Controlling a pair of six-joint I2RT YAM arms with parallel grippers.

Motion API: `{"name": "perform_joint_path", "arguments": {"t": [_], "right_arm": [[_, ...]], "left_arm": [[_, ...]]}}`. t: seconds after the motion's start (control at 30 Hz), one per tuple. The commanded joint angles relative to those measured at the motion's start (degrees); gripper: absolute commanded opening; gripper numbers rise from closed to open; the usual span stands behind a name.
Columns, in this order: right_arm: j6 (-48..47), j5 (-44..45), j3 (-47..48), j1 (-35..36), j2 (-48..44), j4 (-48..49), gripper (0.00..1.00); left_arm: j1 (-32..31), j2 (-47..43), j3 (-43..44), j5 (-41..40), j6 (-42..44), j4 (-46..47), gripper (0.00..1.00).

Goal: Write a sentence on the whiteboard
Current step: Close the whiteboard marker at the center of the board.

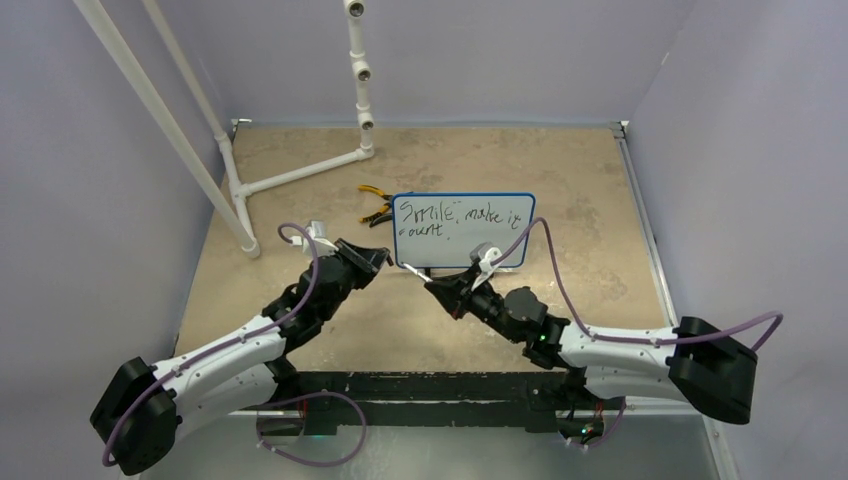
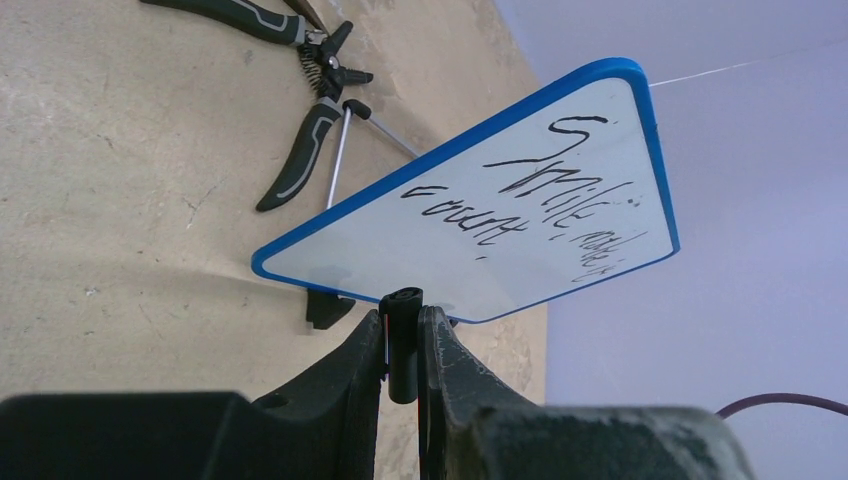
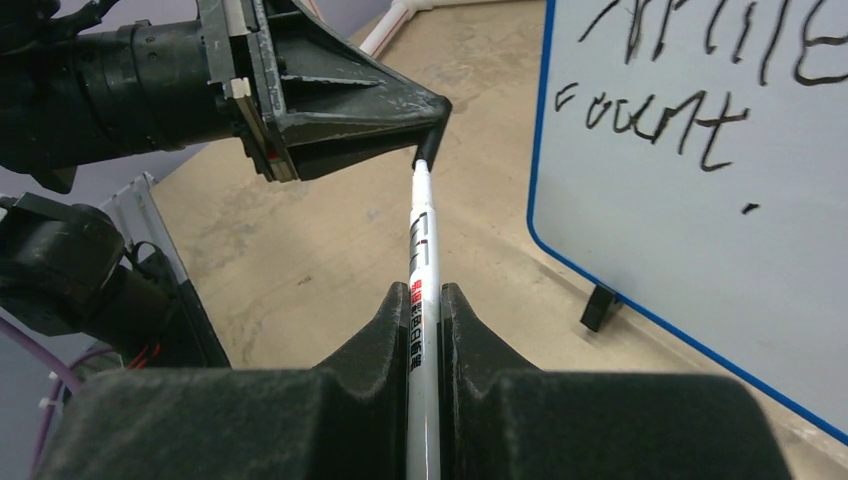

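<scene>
Standing at the near edge of the table [image 1: 420, 335], I see first the left gripper [image 1: 383, 258]; it is clenched on the black cap [image 2: 403, 350] of a marker. Just beside it, at about four o'clock from it, the right gripper [image 1: 437, 290] is clamped around the body of the white marker [image 3: 421, 235], and the marker's front end is just short of that cap. At twelve o'clock from the right gripper, the whiteboard [image 1: 455, 248] stands upright on its small feet near the middle of the table, with pliers [image 1: 373, 205] lying at its ten o'clock. The sentence [image 1: 450, 215] is on the board in two lines, "Smile, make it" and "count". I think the writing is finished, and what is left is only to close the marker and put it down.
</scene>
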Motion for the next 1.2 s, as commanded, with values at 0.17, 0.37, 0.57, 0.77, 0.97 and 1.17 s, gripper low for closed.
{"name": "perform_joint_path", "arguments": {"t": [0.17,0.37,0.57,0.77,0.97,1.17], "right_arm": [[0.80,1.90,5.02,2.00,4.19,2.63,0.00],[1.20,3.56,5.88,2.32,5.31,1.38,0.00],[1.53,4.90,6.38,2.41,5.79,0.67,0.00],[1.46,4.55,6.48,2.41,6.11,0.50,0.00],[1.13,3.77,6.54,2.58,6.58,0.69,0.00],[1.24,4.13,6.86,2.75,7.26,0.33,0.00]], "left_arm": [[-0.28,-1.05,-0.70,1.89,-2.28,5.08,0.00],[-0.27,-1.49,-1.27,2.06,-3.04,5.62,0.00],[-0.29,-1.81,-1.32,2.39,-3.40,5.09,0.00],[-0.29,-2.55,-1.34,2.08,-3.58,4.93,0.00],[-0.27,-2.66,-1.19,1.72,-3.72,4.79,0.00],[-0.26,-2.97,-0.90,1.59,-3.77,4.80,0.00]]}}
